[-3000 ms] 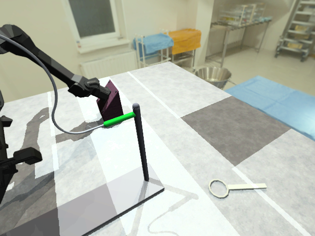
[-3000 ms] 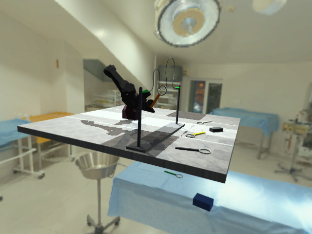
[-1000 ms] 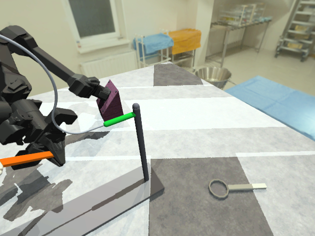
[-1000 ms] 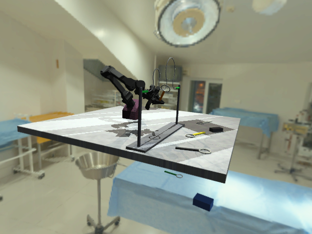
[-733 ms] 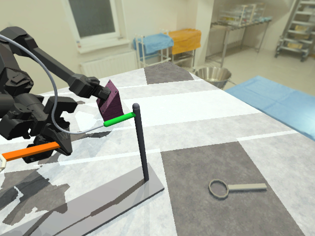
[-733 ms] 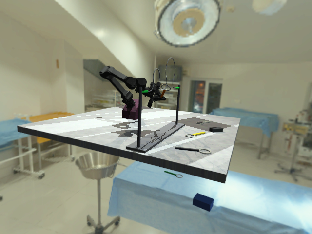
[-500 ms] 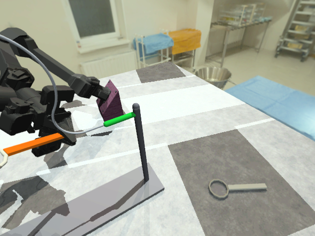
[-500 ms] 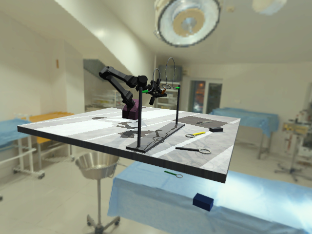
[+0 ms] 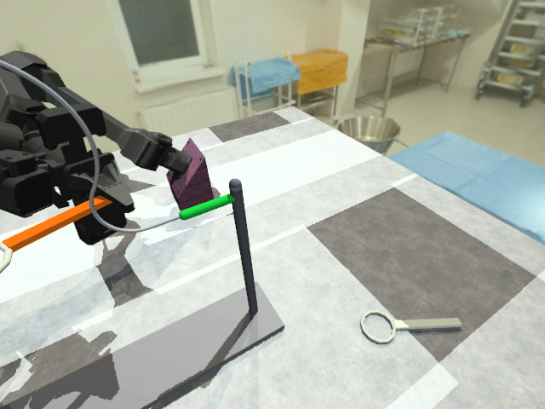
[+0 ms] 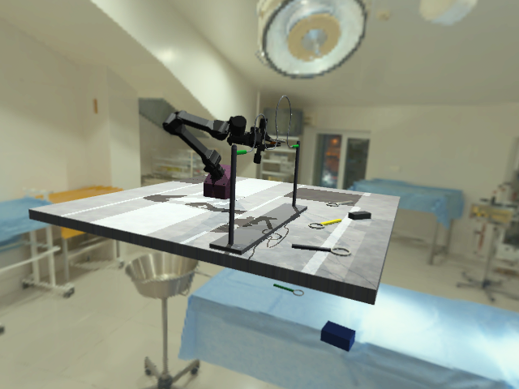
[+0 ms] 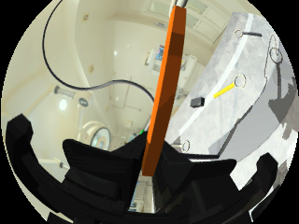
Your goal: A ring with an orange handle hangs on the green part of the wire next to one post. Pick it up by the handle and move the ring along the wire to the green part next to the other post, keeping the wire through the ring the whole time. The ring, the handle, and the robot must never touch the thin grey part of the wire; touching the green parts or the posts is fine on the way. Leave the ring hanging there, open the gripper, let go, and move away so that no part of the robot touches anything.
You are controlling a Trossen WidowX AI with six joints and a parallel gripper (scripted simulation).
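Gripper (image 9: 103, 209) (image 10: 274, 143) (image 11: 149, 136) clamped on the flat orange handle (image 9: 54, 223) (image 10: 273, 143) (image 11: 168, 89), pads tight on its end. Pale ring (image 9: 6, 257) at the far end of the handle, mostly cut off at L edge of top view; can't tell there if wire passes thru it. Thin grey curved wire (image 9: 97, 164) (image 10: 276, 119) (image 11: 44, 42) crosses in front of gripper in top view; contact unclear. Green wire section (image 9: 206, 206) (image 10: 241, 152) meets upright dark post (image 9: 243, 246) (image 10: 232, 196); other green section (image 10: 294, 146) at second dark post (image 10: 295, 176). Spare pale-handled ring tool (image 9: 411, 325) lies flat on table, well apart from base w/ posts.
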